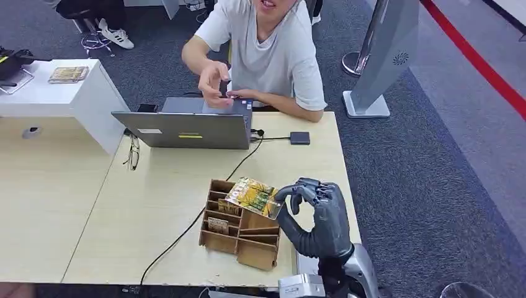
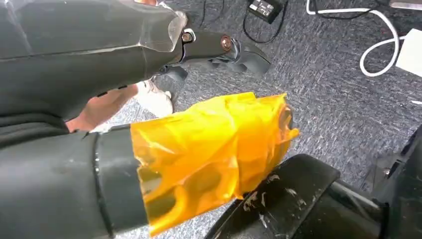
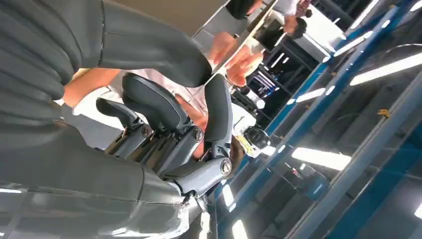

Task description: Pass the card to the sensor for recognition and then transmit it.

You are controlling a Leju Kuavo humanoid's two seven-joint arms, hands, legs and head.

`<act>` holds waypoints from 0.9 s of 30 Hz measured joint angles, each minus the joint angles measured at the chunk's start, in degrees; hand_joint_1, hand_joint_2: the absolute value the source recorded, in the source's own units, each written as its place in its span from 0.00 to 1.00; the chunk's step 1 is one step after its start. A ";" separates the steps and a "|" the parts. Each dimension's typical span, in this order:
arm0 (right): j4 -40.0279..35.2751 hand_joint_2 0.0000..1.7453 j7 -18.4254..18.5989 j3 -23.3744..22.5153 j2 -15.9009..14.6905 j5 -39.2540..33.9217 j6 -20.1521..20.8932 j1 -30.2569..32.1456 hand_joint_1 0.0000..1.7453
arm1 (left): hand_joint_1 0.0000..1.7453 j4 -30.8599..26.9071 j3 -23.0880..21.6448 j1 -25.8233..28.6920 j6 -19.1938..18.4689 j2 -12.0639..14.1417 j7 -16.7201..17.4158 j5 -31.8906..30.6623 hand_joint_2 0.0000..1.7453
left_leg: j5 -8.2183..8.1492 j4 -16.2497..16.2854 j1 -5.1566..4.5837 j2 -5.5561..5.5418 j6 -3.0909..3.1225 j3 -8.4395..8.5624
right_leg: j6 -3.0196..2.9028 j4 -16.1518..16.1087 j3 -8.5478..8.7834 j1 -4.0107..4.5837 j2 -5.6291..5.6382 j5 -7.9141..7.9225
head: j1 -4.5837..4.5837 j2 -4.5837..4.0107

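My right hand (image 1: pixel 317 218) is raised over the table's front right corner and pinches a green and yellow card (image 1: pixel 251 196) by its right edge. The card hangs tilted high above a brown wooden card holder (image 1: pixel 239 234) with more cards in its slots. In the right wrist view the thumb and fingers (image 3: pixel 218 107) close on the card's thin edge (image 3: pixel 244 39). A small black square sensor (image 1: pixel 299 138) lies on the table beyond, beside the laptop. My left hand (image 2: pixel 149 114) hangs over grey carpet, its thumb wrapped in yellow tape, holding nothing.
A person (image 1: pixel 263 49) sits behind the grey laptop (image 1: pixel 186 129), with one hand raised over it. A black cable (image 1: pixel 186 230) runs across the wooden table (image 1: pixel 149 205). Glasses (image 1: pixel 133 155) lie left of the laptop. A white box (image 1: pixel 68 96) stands at the far left.
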 joint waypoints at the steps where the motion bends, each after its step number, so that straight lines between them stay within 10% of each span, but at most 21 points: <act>1: -0.45 1.00 -0.69 -0.22 -0.11 -0.84 0.02 0.54 1.00 | 0.00 0.00 0.00 0.00 0.09 0.00 -0.04 0.06 0.00 | 0.00 0.00 0.00 -0.01 0.00 -0.01 | 0.00 0.00 0.01 0.00 -0.01 0.00 | 0.00 0.00; 16: -3.61 1.00 -4.98 -1.60 -0.50 -3.30 -0.55 4.00 1.00 | 0.00 0.07 0.02 0.19 0.50 0.00 -0.50 0.52 0.00 | 0.00 0.00 0.00 -0.01 0.00 -0.01 | 0.00 0.00 0.01 0.00 0.00 0.00 | 0.00 0.00; 27: -0.35 1.00 0.61 -1.84 -0.35 0.15 3.36 -0.87 1.00 | 0.00 0.07 0.00 -0.19 -0.83 0.00 0.00 -0.83 0.00 | 0.05 0.00 0.00 -0.01 0.00 -0.01 | 0.00 0.01 0.02 0.00 0.01 0.03 | 0.00 0.00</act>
